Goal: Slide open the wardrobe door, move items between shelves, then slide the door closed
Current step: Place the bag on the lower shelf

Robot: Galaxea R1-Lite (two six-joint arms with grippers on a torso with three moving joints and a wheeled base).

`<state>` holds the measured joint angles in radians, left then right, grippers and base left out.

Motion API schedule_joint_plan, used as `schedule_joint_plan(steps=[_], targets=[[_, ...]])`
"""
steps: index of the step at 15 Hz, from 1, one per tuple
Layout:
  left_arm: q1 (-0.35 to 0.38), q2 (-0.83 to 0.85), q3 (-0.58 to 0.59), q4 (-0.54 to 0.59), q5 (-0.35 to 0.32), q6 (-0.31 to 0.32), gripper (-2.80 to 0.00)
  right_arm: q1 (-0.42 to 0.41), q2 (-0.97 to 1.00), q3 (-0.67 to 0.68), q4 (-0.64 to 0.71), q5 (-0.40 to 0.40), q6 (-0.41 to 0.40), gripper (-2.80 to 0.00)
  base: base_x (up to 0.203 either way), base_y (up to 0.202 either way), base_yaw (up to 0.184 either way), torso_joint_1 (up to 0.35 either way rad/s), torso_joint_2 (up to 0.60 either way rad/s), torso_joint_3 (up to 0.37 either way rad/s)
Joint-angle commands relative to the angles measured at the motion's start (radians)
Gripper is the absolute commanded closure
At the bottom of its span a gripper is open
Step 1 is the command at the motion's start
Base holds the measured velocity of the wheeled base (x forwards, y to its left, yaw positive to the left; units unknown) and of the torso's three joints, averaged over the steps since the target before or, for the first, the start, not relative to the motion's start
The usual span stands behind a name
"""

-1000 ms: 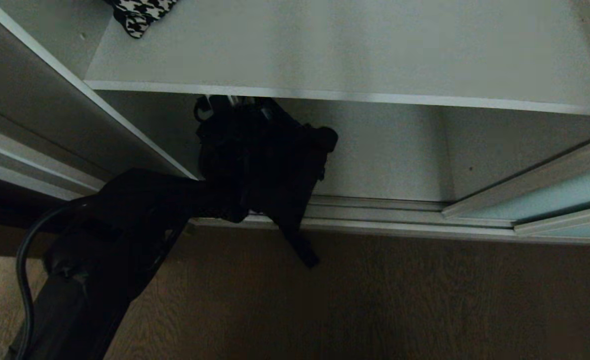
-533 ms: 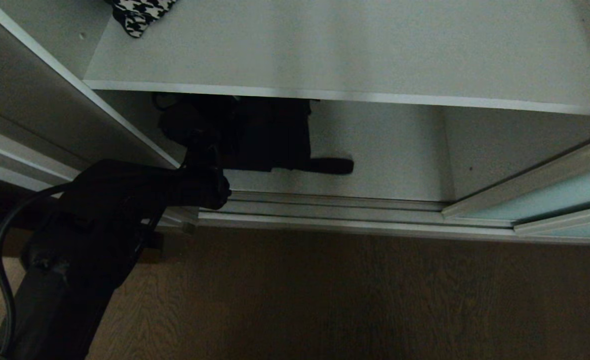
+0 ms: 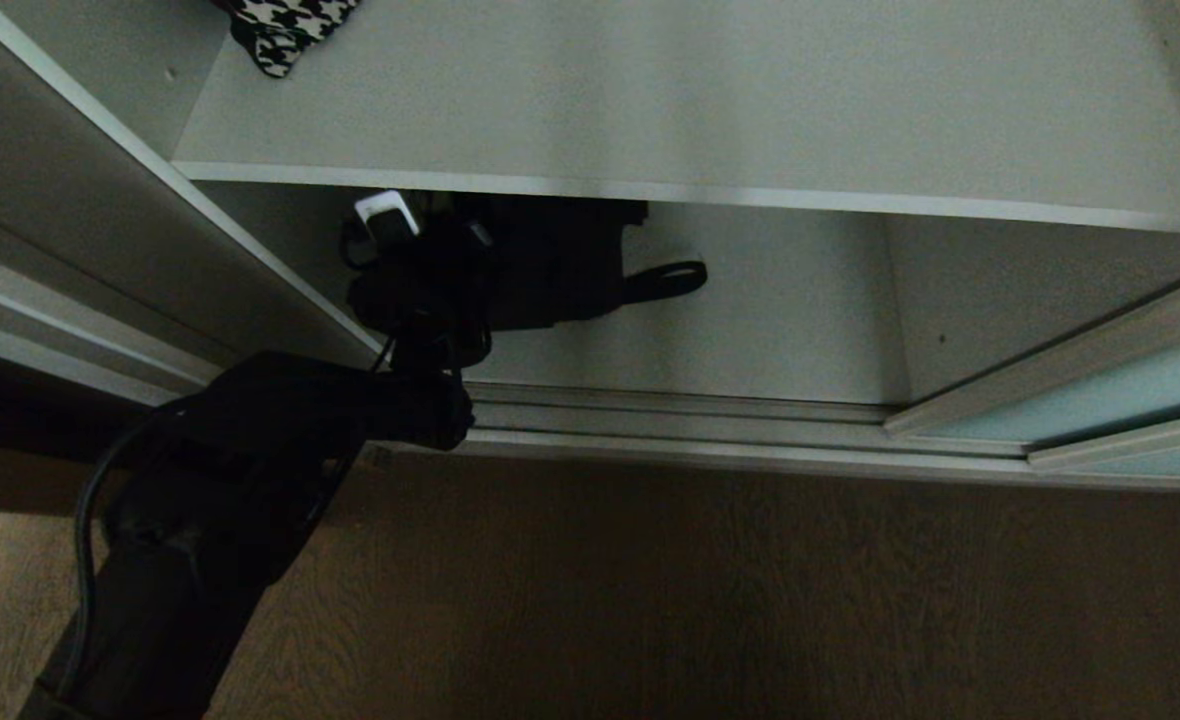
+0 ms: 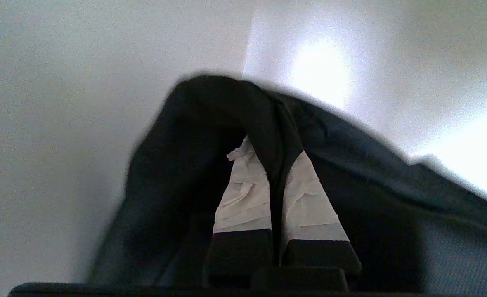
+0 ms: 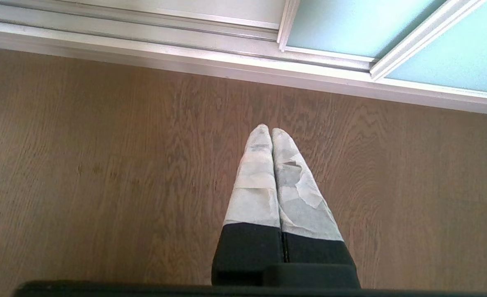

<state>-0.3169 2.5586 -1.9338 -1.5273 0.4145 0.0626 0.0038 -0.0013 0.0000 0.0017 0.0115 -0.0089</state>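
Note:
The black bag [image 3: 550, 262] is inside the lower compartment, just under the front edge of the upper shelf [image 3: 700, 100], which hides its top. Its strap loop [image 3: 665, 280] lies out over the lower shelf [image 3: 790, 330]. My left arm [image 3: 280, 430] reaches in to it from the lower left. In the left wrist view my left gripper [image 4: 274, 144] is shut on a fold of the black bag [image 4: 210, 123], with fabric between the taped fingers [image 4: 243, 194]. The houndstooth piece [image 3: 280, 30] lies at the upper shelf's far left. The sliding wardrobe door [image 3: 1100, 400] stands pushed to the right. My right gripper [image 5: 271, 131] hangs shut and empty over the floor.
The silver door tracks [image 3: 710, 430] run along the wardrobe's bottom front. A grey side panel [image 3: 100, 210] borders the opening on the left. Brown wood floor [image 3: 700, 600] lies in front. The teal glass [image 5: 338, 29] also shows in the right wrist view.
My left arm has carried the bag from the front of the opening, where it hung over the track, deeper in under the upper shelf. The strap now lies out to the right.

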Motion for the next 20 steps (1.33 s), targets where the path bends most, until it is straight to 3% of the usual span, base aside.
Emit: schedule_joint_plan(steps=[1,7,12,13,20], targets=[[-0.01,0.075,0.001,0.027,0.007,0.001,0.0,0.001,-0.001,0.002,0.0,0.001,0.0,0.0,0.0,0.0,0.0,0.0,0.0,0.0],[-0.016,0.172,0.001,0.057,0.011,0.095,0.0,0.001,-0.002,0.002,0.0,0.001,0.0,0.0,0.0,0.0,0.0,0.0,0.0,0.0],[-0.024,0.172,0.001,0.055,0.017,0.102,0.0,0.001,0.0,0.002,0.0,0.001,0.0,0.0,0.0,0.0,0.0,0.0,0.0,0.0],[-0.023,0.164,0.001,0.051,0.024,0.102,-2.8,0.001,-0.002,0.002,0.0,0.001,0.0,0.0,0.0,0.0,0.0,0.0,0.0,0.0],[-0.021,0.078,0.009,-0.003,0.041,0.102,-2.8,0.001,0.0,0.002,0.0,0.001,0.0,0.0,0.0,0.0,0.0,0.0,0.0,0.0]])
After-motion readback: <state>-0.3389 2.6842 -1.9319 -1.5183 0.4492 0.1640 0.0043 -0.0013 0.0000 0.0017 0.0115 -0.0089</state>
